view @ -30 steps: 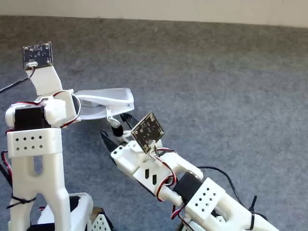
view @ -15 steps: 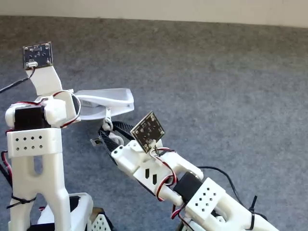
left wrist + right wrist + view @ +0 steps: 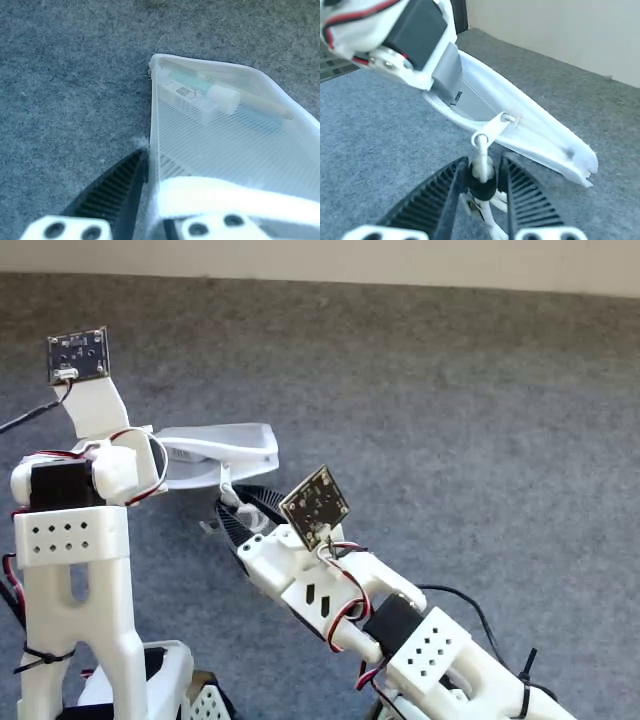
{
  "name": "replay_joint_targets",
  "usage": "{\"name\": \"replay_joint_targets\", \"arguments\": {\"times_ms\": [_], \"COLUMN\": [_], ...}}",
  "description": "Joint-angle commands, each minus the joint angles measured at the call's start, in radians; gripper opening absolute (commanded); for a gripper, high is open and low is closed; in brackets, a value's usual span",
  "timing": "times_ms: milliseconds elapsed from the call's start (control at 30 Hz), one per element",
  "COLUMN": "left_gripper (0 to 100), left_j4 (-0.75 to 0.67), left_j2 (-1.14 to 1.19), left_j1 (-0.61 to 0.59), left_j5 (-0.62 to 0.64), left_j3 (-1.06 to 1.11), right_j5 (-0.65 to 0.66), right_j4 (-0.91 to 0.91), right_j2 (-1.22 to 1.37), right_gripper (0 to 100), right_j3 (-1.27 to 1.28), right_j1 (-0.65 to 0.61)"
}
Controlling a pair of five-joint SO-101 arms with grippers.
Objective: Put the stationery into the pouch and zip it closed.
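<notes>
While the right gripper (image 3: 481, 170) pinches the zipper pull (image 3: 489, 131) between its ribbed black fingers (image 3: 440, 195), a sideways tug could let the thin white tab slip free. It could also drag the pouch (image 3: 535, 132) out of the left gripper (image 3: 150, 170), which clamps its edge. Translucent and finely ribbed, the flat pouch holds the stationery (image 3: 200, 92), with coarse grey carpet (image 3: 65, 90) beneath.

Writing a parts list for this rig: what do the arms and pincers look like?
Both arms are white plastic with black servo blocks: the left arm, the right arm. Perforated dot panels mark their housings; red, black and white wires loop along them. Each wrist carries a small square circuit-board camera. The right pincer has black ribbed fingers.
</notes>
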Motion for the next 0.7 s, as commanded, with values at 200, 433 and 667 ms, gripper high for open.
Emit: {"name": "replay_joint_targets", "arguments": {"times_ms": [200, 433, 667], "left_gripper": [1, 1, 1], "left_j4": [-0.011, -0.011, -0.011], "left_j2": [-0.024, -0.024, -0.024], "left_j1": [-0.018, -0.018, -0.018], "left_j5": [0.017, 0.017, 0.015], "left_j3": [-0.012, -0.012, -0.012], "right_j5": [-0.005, -0.005, -0.003], "right_j4": [-0.157, -0.157, -0.163], "right_j2": [0.004, 0.056, 0.077], "right_gripper": [10.5, 10.5, 1.9], "right_j3": [0.002, 0.025, 0.025], "right_j1": [0.01, 0.013, 0.013]}}
